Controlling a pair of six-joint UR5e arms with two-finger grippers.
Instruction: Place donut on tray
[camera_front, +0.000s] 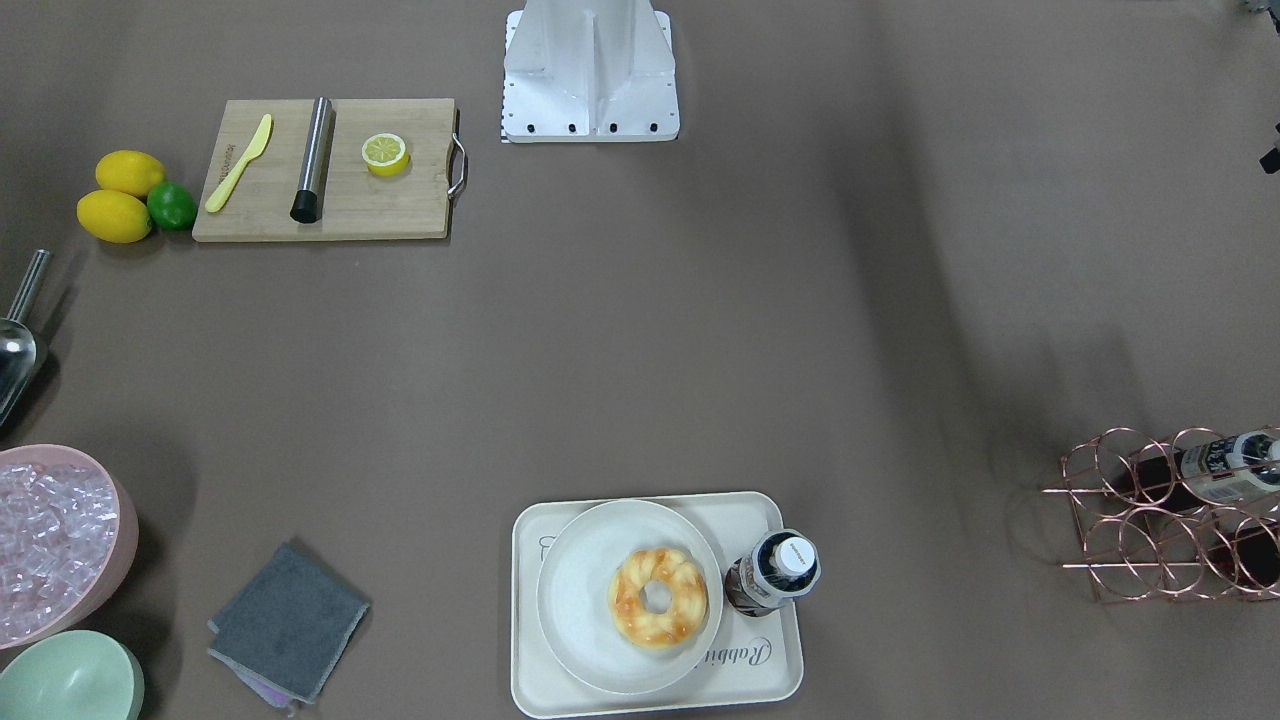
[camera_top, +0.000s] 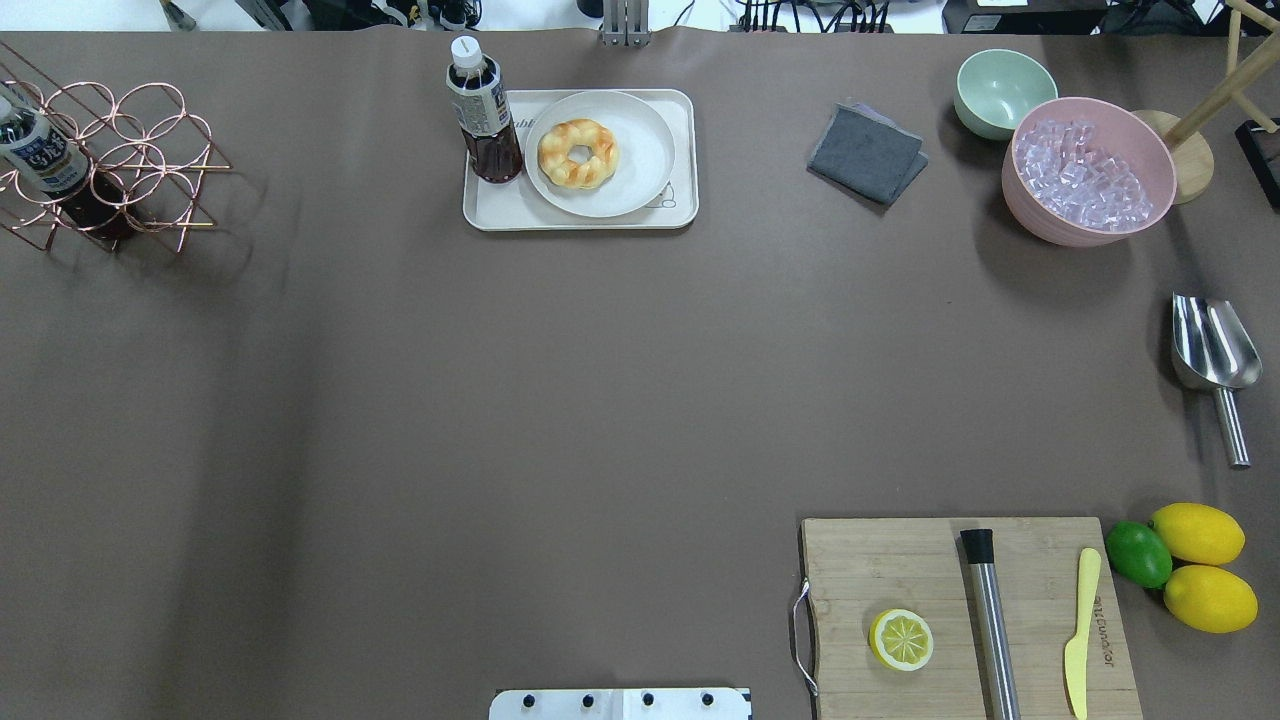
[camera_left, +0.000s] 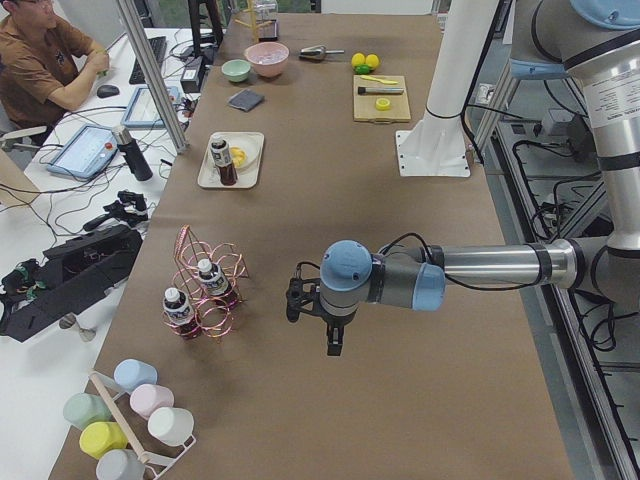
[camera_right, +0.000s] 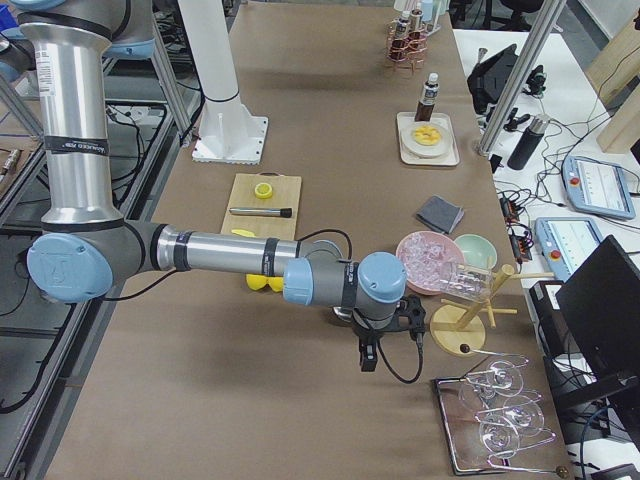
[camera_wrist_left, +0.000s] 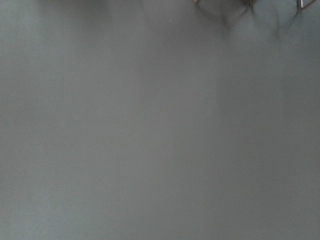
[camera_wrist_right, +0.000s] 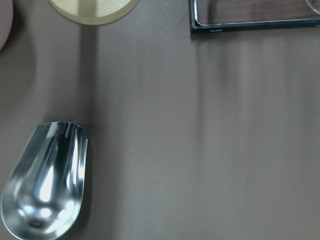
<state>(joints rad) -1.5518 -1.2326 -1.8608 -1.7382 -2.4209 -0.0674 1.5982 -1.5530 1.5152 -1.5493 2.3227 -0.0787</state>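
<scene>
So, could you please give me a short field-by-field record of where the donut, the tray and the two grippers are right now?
tray: near the table edge opposite the robot's base
plate: on the tray, covering much of it
donut: lying on the plate
bottle: upright on the tray, beside the plate
left gripper: above bare table near the wire rack; open or shut unclear
right gripper: above the table near the metal scoop; open or shut unclear
</scene>
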